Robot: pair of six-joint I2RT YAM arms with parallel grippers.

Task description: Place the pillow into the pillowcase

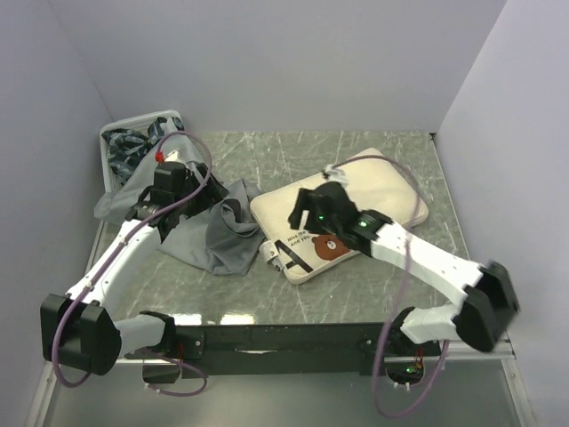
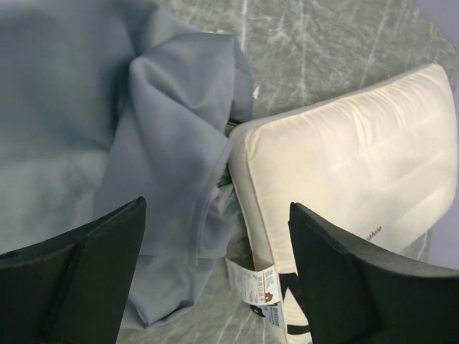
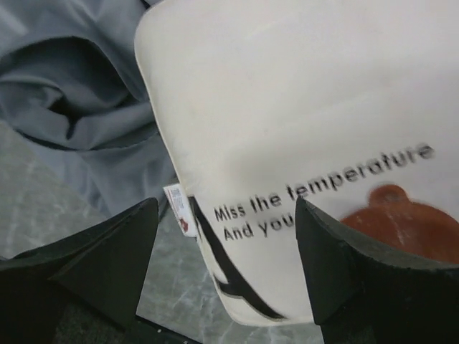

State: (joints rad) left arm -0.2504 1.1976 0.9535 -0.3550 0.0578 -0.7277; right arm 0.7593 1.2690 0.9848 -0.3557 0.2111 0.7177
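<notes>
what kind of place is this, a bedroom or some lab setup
Most likely a robot lab test cell, not a home. The left arm and right arm are mounted at the edge of a marble-patterned table boxed in by plain walls, with a pillow as prop.

Black lettering on printed face of pillow [image 3: 301, 107], two lines, clear in right wrist view: "Miss the temperature" over "And you", rest of second line hidden. Brown bear face [image 3: 401, 222] just right of the words. Thick black printed strokes below the text, not readable as characters. In top view, same print at pillow end toward near edge of bench [image 1: 382, 285], too small to read. In left wrist view, only word ending, roughly "ature", at pillow's lower edge. Small white sewn tag [image 2: 262, 287] at pillow corner nearest bench's near edge: red mark, tiny black print, illegible.
</notes>
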